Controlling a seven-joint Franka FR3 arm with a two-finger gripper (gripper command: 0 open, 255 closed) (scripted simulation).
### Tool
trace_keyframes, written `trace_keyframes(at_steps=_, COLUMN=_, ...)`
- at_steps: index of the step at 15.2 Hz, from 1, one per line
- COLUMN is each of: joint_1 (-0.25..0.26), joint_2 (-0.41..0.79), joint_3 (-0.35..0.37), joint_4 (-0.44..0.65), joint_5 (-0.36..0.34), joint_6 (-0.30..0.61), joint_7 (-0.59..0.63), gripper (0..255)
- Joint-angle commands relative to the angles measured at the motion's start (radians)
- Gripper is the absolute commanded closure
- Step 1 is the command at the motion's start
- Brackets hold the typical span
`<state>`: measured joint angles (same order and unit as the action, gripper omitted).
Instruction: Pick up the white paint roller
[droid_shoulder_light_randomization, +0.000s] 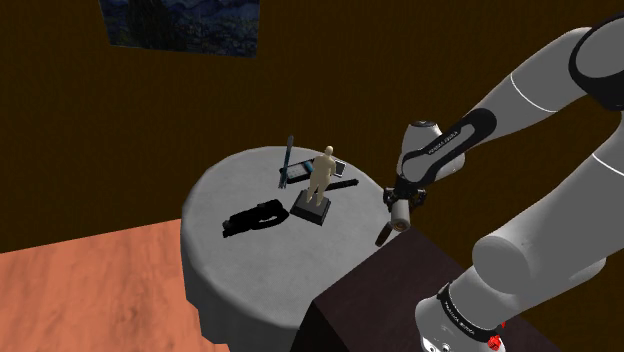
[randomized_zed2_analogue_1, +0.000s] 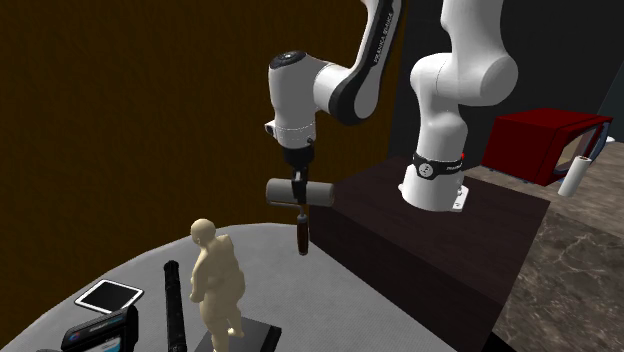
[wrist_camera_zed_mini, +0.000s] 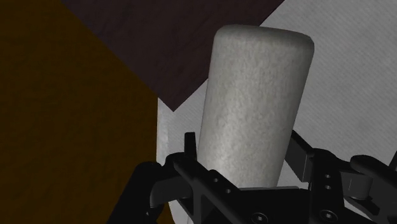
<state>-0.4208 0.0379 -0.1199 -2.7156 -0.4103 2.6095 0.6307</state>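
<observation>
- The pale grey, fuzzy paint roller (wrist_camera_zed_mini: 257, 108) juts out from the black gripper (wrist_camera_zed_mini: 245, 167), clasped on both sides by its fingers.
- A grey table (wrist_camera_zed_mini: 350, 89) lies at the roller's three o'clock.
- A dark surface (wrist_camera_zed_mini: 159, 38) sits at eleven o'clock, and a brown area (wrist_camera_zed_mini: 63, 127) at nine.

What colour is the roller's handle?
Dark brown handle under the grey roller; second exterior view shows it best.

walls (droid_shoulder_light_randomization: 60, 120): dark brown | floor (droid_shoulder_light_randomization: 90, 290): reddish-orange | table (droid_shoulder_light_randomization: 260, 265): round, grey | picture (droid_shoulder_light_randomization: 180, 25): dark blue, on wall
</observation>
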Motion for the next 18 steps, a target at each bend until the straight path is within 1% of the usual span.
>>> trace_keyframes(at_steps=1, joint_1=-0.001, joint_2=0.004, joint_3=-0.001, joint_4=0.001, joint_5=0.0, joint_6=0.001, joint_7=-0.002, gripper=255)
trace_keyframes(at_steps=16, joint_1=0.015, joint_2=-0.233, joint_3=0.009, joint_4=0.013, joint_5=0.084, joint_6=-0.244, joint_7=-0.092, gripper=255)
trace_keyframes(at_steps=18, joint_1=0.015, joint_2=-0.235, joint_3=0.009, joint_4=0.014, joint_5=0.084, joint_6=-0.247, joint_7=-0.093, gripper=255)
